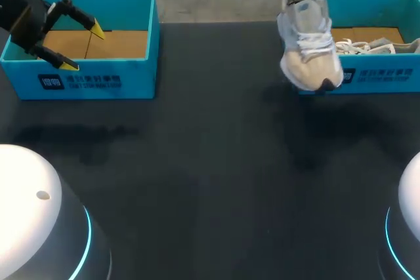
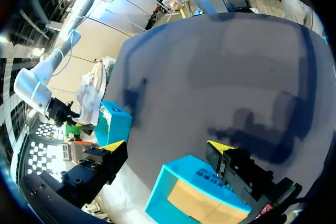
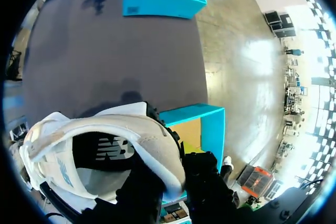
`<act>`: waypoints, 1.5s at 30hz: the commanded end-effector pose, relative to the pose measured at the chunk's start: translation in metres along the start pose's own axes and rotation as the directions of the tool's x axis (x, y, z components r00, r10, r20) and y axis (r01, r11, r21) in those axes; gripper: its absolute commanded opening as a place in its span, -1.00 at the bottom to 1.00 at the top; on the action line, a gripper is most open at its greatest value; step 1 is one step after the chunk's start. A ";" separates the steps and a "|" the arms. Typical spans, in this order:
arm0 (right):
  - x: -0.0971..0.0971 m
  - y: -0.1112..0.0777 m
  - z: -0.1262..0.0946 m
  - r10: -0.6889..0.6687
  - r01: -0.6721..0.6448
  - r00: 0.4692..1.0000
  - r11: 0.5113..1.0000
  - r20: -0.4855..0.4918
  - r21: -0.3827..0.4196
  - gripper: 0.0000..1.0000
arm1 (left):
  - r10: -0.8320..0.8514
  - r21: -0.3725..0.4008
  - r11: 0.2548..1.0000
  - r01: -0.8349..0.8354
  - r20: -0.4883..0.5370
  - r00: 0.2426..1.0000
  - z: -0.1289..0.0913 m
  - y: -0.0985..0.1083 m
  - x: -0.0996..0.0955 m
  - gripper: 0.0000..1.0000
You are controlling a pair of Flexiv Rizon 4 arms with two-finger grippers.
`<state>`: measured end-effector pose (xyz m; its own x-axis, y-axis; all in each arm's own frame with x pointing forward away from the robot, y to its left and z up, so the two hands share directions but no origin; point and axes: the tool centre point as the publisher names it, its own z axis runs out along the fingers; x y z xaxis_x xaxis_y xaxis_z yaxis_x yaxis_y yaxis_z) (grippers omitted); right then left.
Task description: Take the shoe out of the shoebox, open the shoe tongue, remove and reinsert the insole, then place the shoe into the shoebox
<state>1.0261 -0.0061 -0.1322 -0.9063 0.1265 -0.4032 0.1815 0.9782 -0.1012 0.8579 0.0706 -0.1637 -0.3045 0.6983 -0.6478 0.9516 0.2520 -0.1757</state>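
The white shoe [image 3: 152,150] is hanging heel-up from the right gripper [image 3: 173,182], which is clamping its heel collar. Its long axis is running near vertical, toe pointing down over the right shoebox's [image 1: 380,77] front corner. The left gripper [image 1: 82,47] is gaping wide above the left shoebox [image 1: 98,80].

One yellow tip of the right gripper [image 3: 176,179] shows beside the heel of the shoe [image 1: 308,44] pinched in its jaws. In the head view the shoe covers the near left corner of the right shoebox [image 1: 380,73], which is cut off towards the right edge of the counter [image 1: 210,162]. A second shoe [image 1: 374,46] inside shows only partly above the wall.
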 end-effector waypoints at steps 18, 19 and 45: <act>-0.068 -0.043 0.049 -0.058 0.059 0.998 0.996 0.011 -0.060 -1.00 | 0.000 0.000 1.000 0.000 -0.003 1.000 0.000 0.001 -0.001 1.00; -0.070 -0.045 0.051 -0.058 0.059 0.998 0.996 0.011 -0.061 -1.00 | 0.000 0.000 1.000 0.000 -0.003 1.000 0.000 0.001 -0.001 1.00; -0.077 -0.047 0.056 -0.069 0.070 0.998 0.997 0.008 -0.039 -1.00 | 0.000 0.000 1.000 0.000 -0.003 1.000 0.000 0.001 -0.001 1.00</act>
<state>1.1077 -0.0699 -0.1486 -0.9126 0.0573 -0.4048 0.1038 0.9901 -0.0940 0.8579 0.0706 -0.1637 -0.3045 0.6984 -0.6478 0.9517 0.2520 -0.1757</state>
